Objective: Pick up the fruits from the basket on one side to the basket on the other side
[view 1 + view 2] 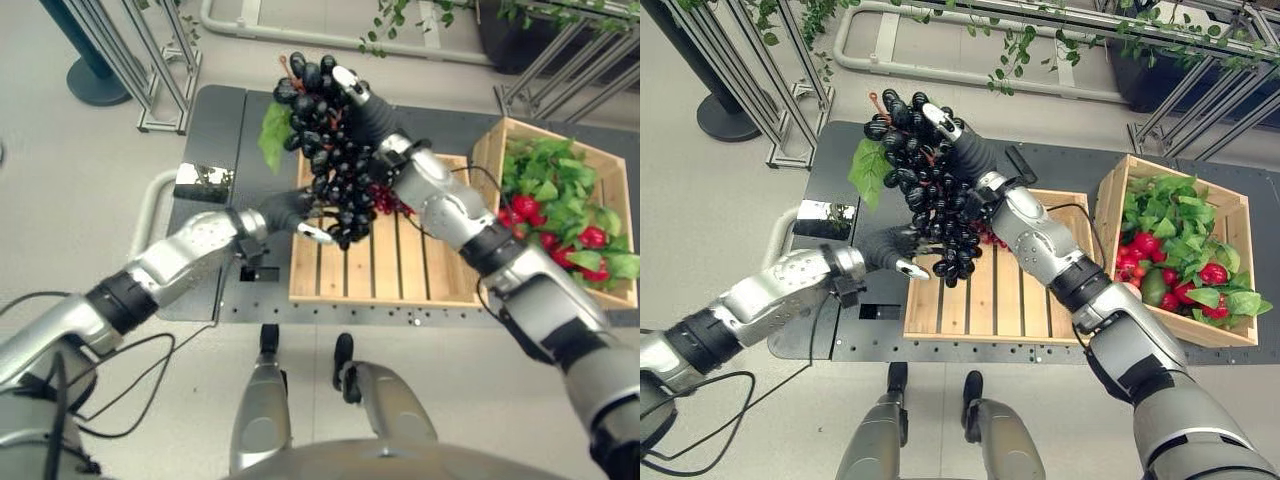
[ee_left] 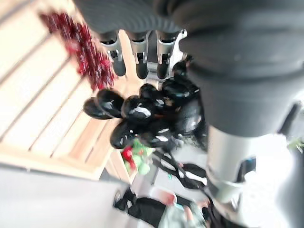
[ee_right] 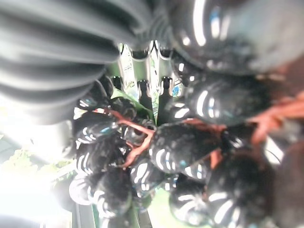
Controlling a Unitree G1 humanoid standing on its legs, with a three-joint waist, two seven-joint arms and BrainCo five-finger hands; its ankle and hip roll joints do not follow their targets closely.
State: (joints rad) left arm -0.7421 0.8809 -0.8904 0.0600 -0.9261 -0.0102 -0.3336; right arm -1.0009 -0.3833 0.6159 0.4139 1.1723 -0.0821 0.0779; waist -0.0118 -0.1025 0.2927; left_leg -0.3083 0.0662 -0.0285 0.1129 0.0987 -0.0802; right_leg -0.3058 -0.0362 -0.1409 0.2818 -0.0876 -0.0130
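Overhead, the right hand is raised above the dark grey surface, its fingers curled round the top of a big bunch of glossy black grapes with a green leaf on its outer side. In the right wrist view the silver fingers lie pressed in among the black berries and their reddish stem, so the bunch is clamped in that hand and hangs free below it, clear of the boards.

Directly beneath the hanging bunch sits a shallow tray-like basket of pale wooden slats. A small cluster of red berries lies on its far boards, just behind the grapes and close to the right wrist.

The left hand reaches in at the middle of the slatted basket's left side, just beside the lowest grapes. In the left wrist view its fingers run out fairly straight and apart, closed on nothing, with the tip of the black bunch hanging just past them.

Well off past the right forearm stands a deeper wooden crate, tilted, holding green leaves and red fruits.

A small shiny box rests on the surface beyond the left forearm.
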